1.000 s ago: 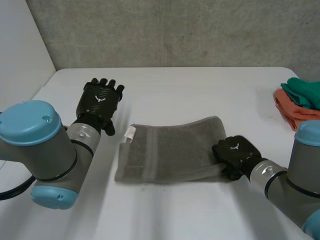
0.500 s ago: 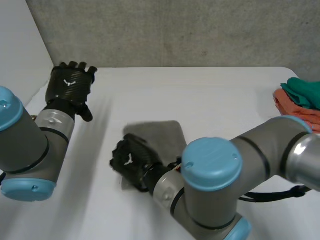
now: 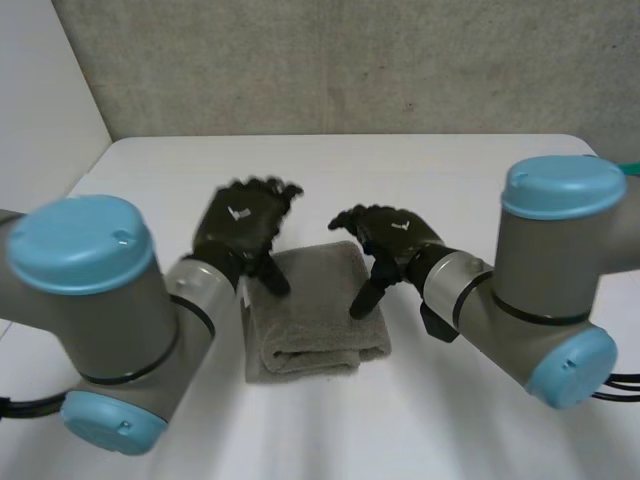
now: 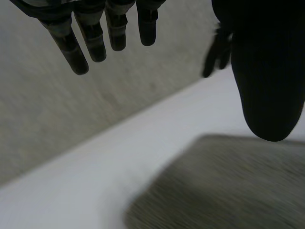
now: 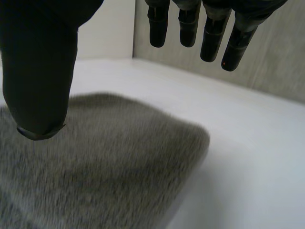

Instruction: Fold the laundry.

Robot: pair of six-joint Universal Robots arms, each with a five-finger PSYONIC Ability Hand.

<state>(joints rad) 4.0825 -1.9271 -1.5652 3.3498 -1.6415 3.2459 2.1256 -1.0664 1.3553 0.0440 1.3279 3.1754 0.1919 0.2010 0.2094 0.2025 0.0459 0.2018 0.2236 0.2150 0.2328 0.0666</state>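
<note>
A grey towel [image 3: 312,312] lies folded into a small rectangle in the middle of the white table [image 3: 430,170]. My left hand [image 3: 240,228] hovers over the towel's far left corner, its fingers [image 4: 90,38] straight and empty. My right hand [image 3: 392,240] hovers over the far right corner, fingers [image 5: 209,33] spread, thumb [image 5: 40,76] pointing down at the cloth without touching it. The towel [image 4: 228,186] lies under the left palm, and the towel [image 5: 95,162] lies under the right palm too.
The table's far edge meets a grey wall [image 3: 330,60]. A sliver of green cloth [image 3: 630,167] peeks out at the far right behind my right arm. Both arms stand over the table's near half.
The right hand carried the towel's right end over to the left, folding it in half, then let go and rose. The left hand swung out left and came back to the towel.
</note>
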